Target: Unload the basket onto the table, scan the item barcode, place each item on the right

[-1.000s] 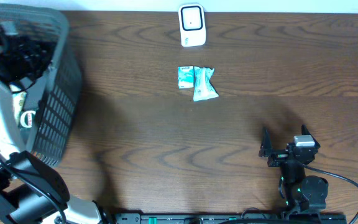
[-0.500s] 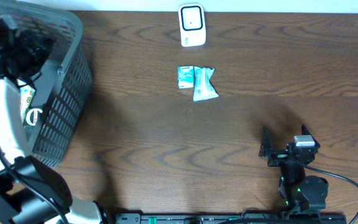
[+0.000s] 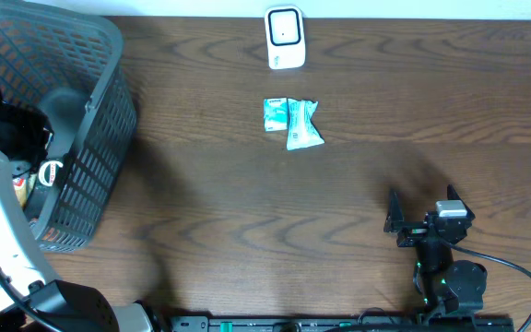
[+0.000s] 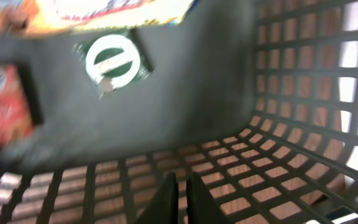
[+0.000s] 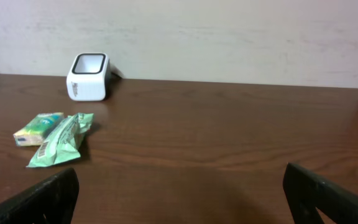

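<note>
Our left gripper (image 4: 179, 190) has moved deeper into the grey plastic mesh basket (image 3: 109, 120), which has shifted a little. Its jaws are together, holding nothing. The item to scan (we judge the packet with the green-and-white round label (image 4: 112, 59)) lies on the basket floor. The right gripper (image 3: 411, 221) waits with jaws apart.

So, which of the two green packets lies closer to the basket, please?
The smaller boxy packet; the longer pouch lies beyond it, farther from the basket.
</note>
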{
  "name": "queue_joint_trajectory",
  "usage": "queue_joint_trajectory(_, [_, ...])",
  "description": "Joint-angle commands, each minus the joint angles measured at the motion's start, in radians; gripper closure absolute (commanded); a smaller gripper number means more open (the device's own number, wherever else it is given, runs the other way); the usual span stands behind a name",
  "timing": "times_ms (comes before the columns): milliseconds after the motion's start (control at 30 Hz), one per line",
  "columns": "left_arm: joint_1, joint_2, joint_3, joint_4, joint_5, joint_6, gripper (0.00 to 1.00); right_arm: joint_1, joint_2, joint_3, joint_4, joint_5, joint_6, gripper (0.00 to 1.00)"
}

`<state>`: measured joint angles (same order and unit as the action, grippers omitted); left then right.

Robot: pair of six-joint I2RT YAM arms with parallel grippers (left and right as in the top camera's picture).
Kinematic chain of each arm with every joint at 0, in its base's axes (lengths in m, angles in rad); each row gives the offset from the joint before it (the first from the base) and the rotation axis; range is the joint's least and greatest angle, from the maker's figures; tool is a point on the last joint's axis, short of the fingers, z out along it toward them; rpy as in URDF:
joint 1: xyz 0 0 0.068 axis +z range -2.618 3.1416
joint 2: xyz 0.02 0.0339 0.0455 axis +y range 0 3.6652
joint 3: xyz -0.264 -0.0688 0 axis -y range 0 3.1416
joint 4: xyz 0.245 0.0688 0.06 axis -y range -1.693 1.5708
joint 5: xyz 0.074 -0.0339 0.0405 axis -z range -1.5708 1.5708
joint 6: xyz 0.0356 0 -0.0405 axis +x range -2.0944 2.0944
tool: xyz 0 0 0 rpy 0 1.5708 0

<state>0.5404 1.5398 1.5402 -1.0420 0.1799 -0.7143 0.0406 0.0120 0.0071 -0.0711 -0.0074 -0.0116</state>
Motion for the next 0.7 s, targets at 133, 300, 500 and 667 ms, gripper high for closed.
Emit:
queue_joint_trajectory(133, [-0.005,0.002,0.014,-0.061,-0.042,-0.15,0.92,0.006,-0.005,-0.002,-0.005,0.001,0.007,0.01])
queue_joint_trajectory(300, [-0.005,0.001,0.014,-0.117,-0.042,-0.25,0.93,0.006,-0.005,-0.002,-0.005,0.001,0.007,0.01])
queue_joint_trajectory(500, [-0.005,0.001,0.014,-0.2,-0.042,-0.319,0.93,0.006,-0.005,-0.002,-0.005,0.001,0.007,0.01])
queue_joint_trajectory(667, [-0.005,-0.004,0.014,-0.209,-0.042,-0.315,0.93,0.006,-0.005,-0.002,-0.005,0.001,0.007,0.01])
